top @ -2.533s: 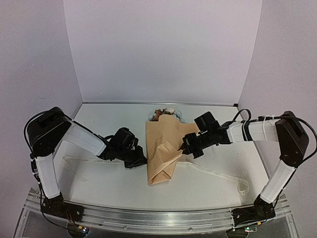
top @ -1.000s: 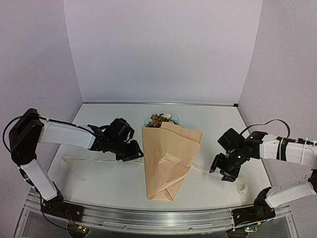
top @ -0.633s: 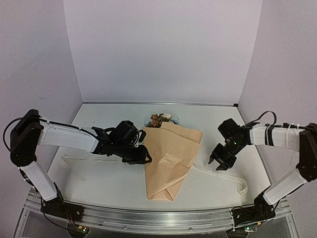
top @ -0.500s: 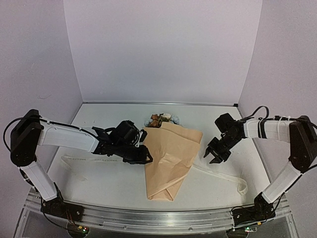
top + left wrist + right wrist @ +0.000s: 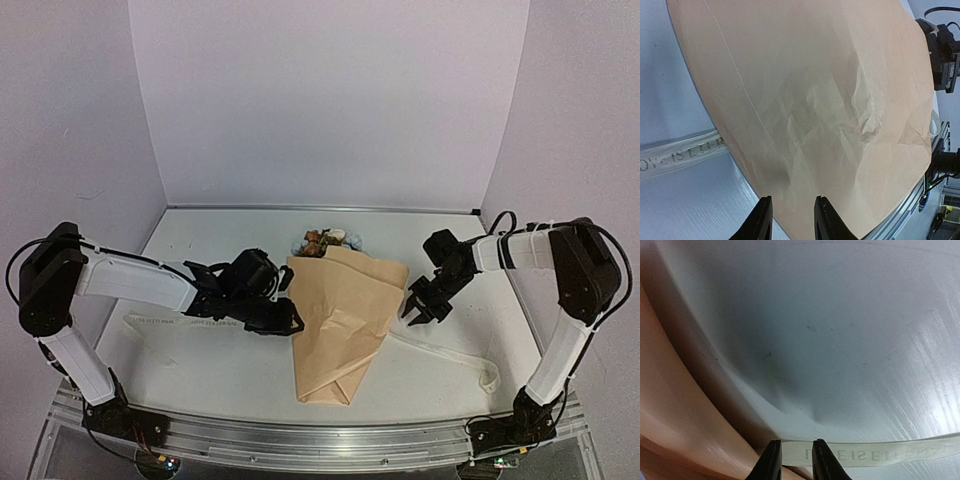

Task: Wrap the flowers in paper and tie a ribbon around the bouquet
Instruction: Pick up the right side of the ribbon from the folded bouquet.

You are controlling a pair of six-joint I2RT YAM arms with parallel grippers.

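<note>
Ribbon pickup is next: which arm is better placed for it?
Right, I'd say. The right hand hangs close over the ribbon, its lettered strip crossing just ahead. The left hand faces the paper, with the ribbon off to one side.

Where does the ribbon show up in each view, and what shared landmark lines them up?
Top external: the ribbon lies flat, showing left and right of the bouquet.
Left wrist: the ribbon is at the left edge, lettered, running under the bouquet.
Right wrist: the ribbon runs along the bottom edge, lettered, beside the bouquet.
Shared landmark: the bouquet's tan paper, in all three views.
</note>
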